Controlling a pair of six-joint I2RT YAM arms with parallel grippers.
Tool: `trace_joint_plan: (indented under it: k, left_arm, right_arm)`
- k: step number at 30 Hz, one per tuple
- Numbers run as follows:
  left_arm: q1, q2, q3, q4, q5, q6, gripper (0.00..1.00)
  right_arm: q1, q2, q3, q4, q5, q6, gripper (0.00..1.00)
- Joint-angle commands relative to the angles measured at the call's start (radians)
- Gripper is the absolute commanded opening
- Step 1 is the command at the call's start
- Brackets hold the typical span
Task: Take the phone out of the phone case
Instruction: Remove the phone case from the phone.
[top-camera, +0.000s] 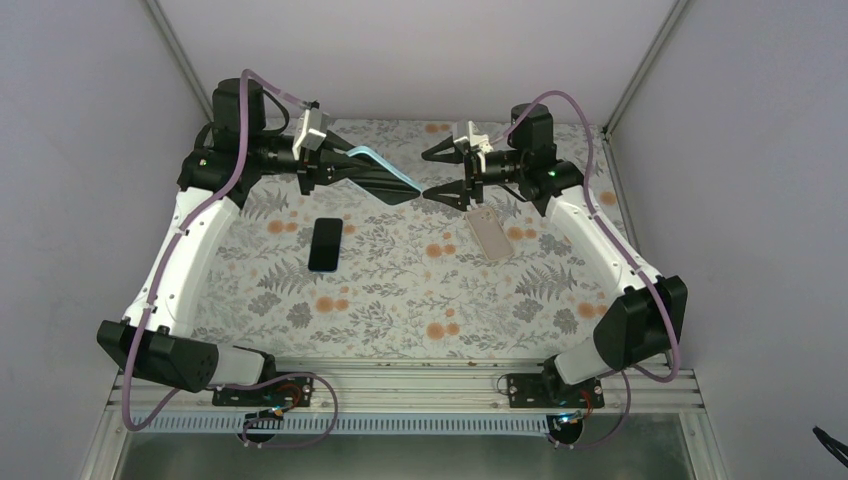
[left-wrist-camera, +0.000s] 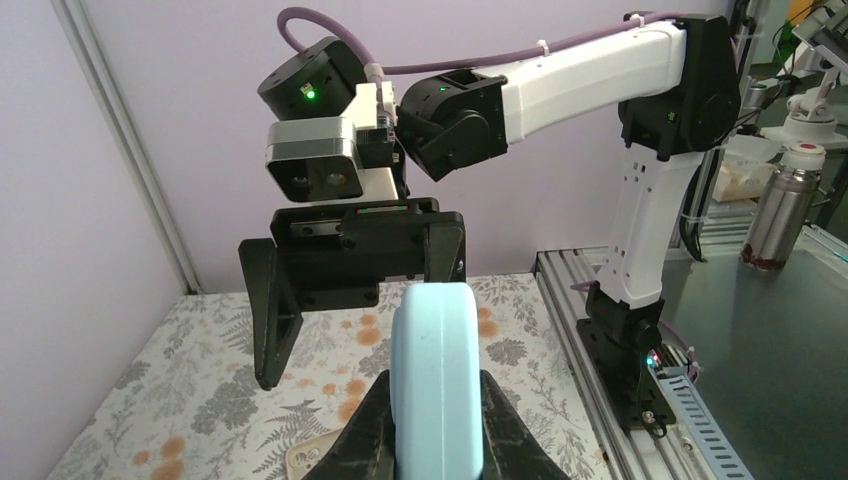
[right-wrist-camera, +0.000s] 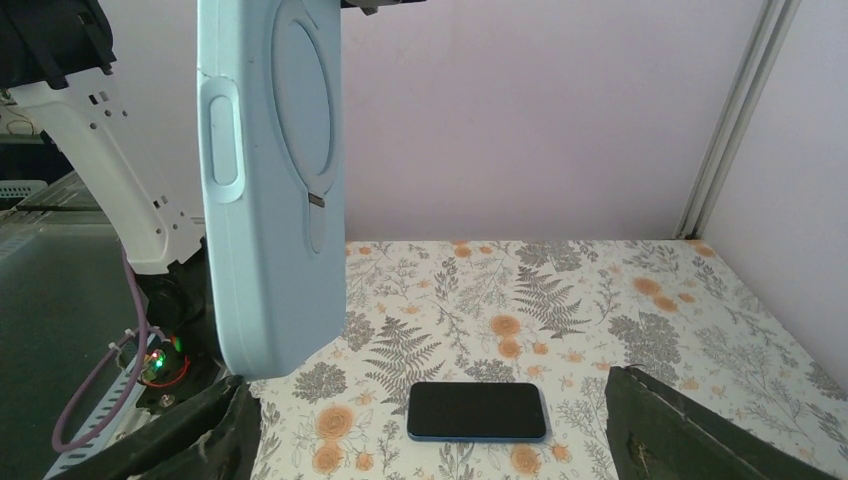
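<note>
The extraction itself is not looking finished: the phone (top-camera: 325, 244) is still in its case, and another phone is lying flat and screen-up on the table (top-camera: 400, 300), at about 9 o'clock from the table's middle. The left end effector (top-camera: 365, 175) is clamping the pale blue phone case (top-camera: 384, 166) by one end and holding it in the air toward 11 o'clock. The right wrist view is showing the case's back, hanging upright above the other phone. The case's inside is showing from above, filled by a black phone screen. The right end effector (top-camera: 428, 174) is hovering at about 12 o'clock with its jaws spread wide, gripping nothing and facing the case's free end. A beige phone-like slab (top-camera: 488, 234) is resting at 3 o'clock, untouched. What is probably remaining is pulling the phone out of the case.
</note>
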Motion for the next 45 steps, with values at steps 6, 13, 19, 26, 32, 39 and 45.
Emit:
trace_joint_plan:
  k: [6,13,19,26,32,39,45]
  left_arm:
    - [0.011,-0.018,0.025,0.053,0.058,-0.008,0.02]
    - [0.015,-0.015,0.022,0.061,0.058,-0.016,0.02]
    - [0.016,-0.006,0.025,0.074,0.062,-0.033,0.02]
    - [0.019,-0.011,0.007,0.095,0.068,-0.050,0.02]
    - [0.022,-0.014,0.000,0.102,0.082,-0.062,0.02]
    - [0.023,-0.016,-0.009,0.116,0.093,-0.078,0.02]
    - [0.025,-0.014,-0.036,0.186,0.167,-0.165,0.02]
  right_arm:
    - [0.011,0.004,0.023,-0.011,-0.050,0.002,0.85]
    - [0.013,0.007,0.024,-0.014,-0.095,0.017,0.85]
    - [0.021,0.019,0.030,-0.009,-0.083,0.026,0.85]
    - [0.024,0.027,0.038,0.022,-0.055,0.060,0.84]
    - [0.023,0.045,0.061,0.046,-0.030,0.119,0.82]
    - [0.024,0.060,0.089,0.063,0.007,0.142,0.82]
    - [0.023,0.070,0.100,0.097,0.099,0.167,0.82]
